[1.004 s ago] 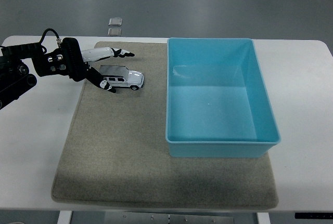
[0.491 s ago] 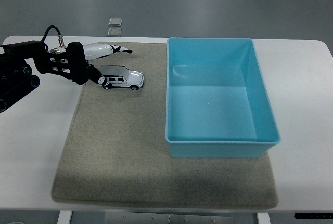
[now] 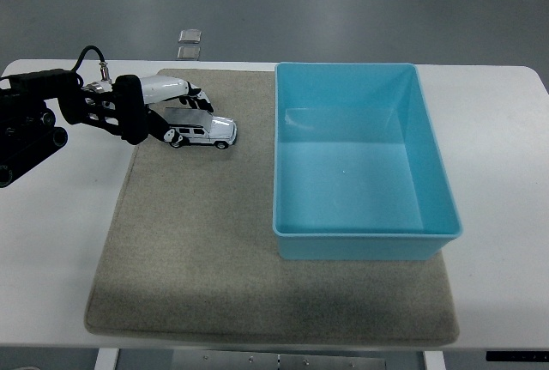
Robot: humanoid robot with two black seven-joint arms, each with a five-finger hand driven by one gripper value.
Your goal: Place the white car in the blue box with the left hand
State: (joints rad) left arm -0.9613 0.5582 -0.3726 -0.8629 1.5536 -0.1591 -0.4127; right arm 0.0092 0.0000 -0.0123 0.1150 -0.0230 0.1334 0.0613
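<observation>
On the far left part of the mat [image 3: 214, 258], the car [image 3: 203, 132] is parked on its wheels, nose pointing right toward the box [image 3: 364, 231]. It's a small boxy SUV-type toy, glossy white-silver body, dark windows, dark tires. It sits well apart from the box, so nothing has been dropped in yet.

The left hand [image 3: 159, 108] is brought in from the left edge and is wrapped around the car's rear end. White shell-like plates can be seen on the upper fingers [image 3: 190, 94], which are curled over the back of the roof, while a black lower finger or thumb is tucked against the rear bumper side. So the hand reads as closing on the car, though whether the grip is actually firm can't be told from up here. The car is still flat on the mat, not lifted.

The mat is a grey-beige felt-looking rectangle, a bit fuzzy, laid on a smooth white table [image 3: 502, 155]. The box is a smooth light-blue plastic tub, rectangular with rounded corners and a rolled rim, set on the mat's right half, interior bare.

Past the table's far edge, two small squarish clear pieces [image 3: 190, 43] are lying on the grey floor.
</observation>
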